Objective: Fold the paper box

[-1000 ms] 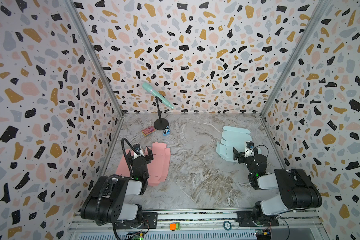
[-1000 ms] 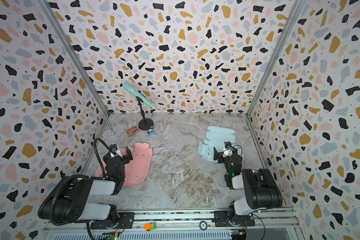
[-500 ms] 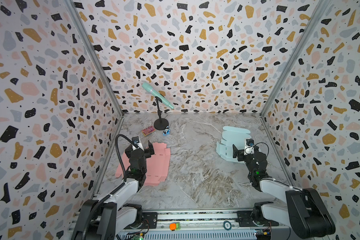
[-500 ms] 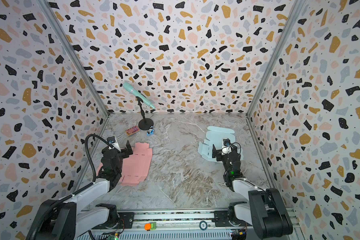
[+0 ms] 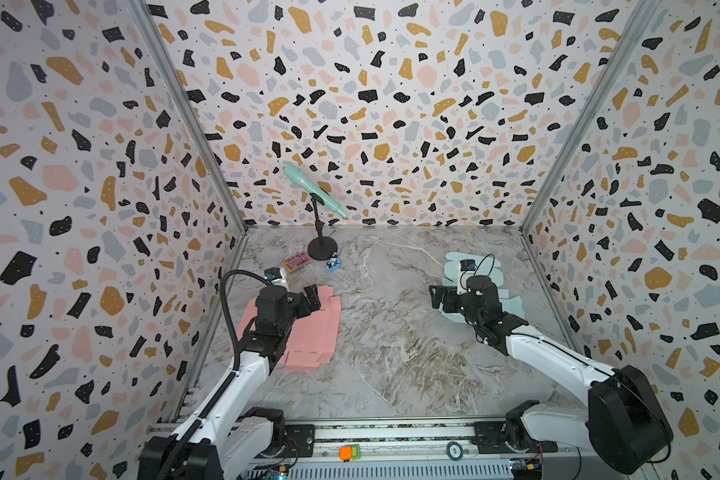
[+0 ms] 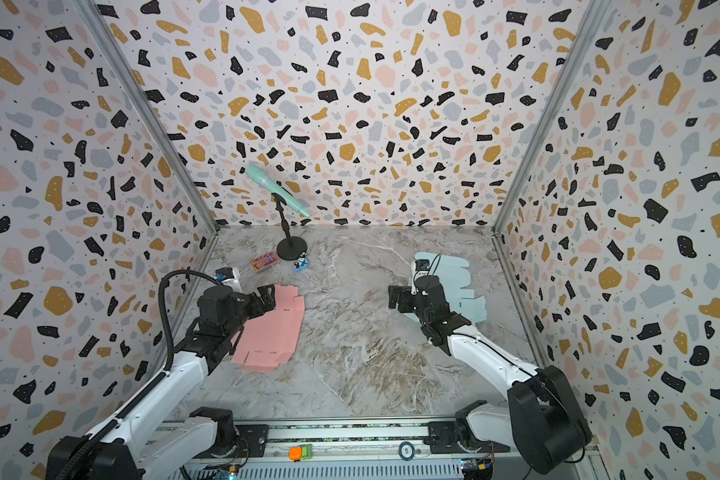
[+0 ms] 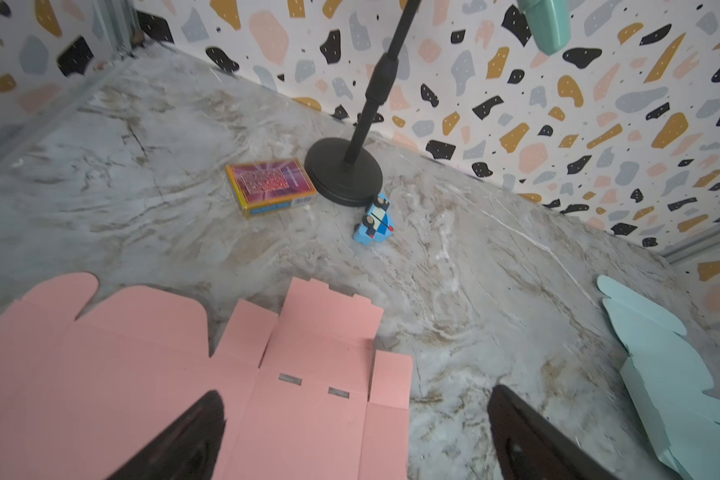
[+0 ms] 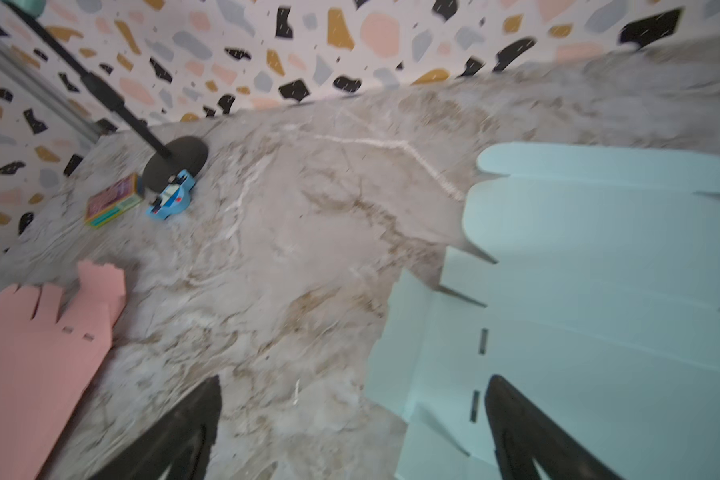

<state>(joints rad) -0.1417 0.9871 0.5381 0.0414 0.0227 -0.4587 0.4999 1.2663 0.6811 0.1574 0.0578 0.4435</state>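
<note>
Left gripper (image 5: 312, 296): jaws spread wide, holding nothing, over the far edge of the pink box blank (image 5: 312, 332).
Right gripper (image 5: 438, 297): jaws spread wide, empty, at the near-left edge of the pale blue box blank (image 6: 464, 286).
Blanks: both lie flat and unfolded on the marble table (image 5: 391, 332), well apart.
Back left: microphone stand (image 5: 322, 249), card pack (image 5: 297, 262) and toy car (image 5: 332, 263).

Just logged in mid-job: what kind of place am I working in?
Probably a lab test booth: terrazzo-print walls box in a marble-look tabletop, two robot arms mount on a front rail, and a microphone stands at the back.
</note>
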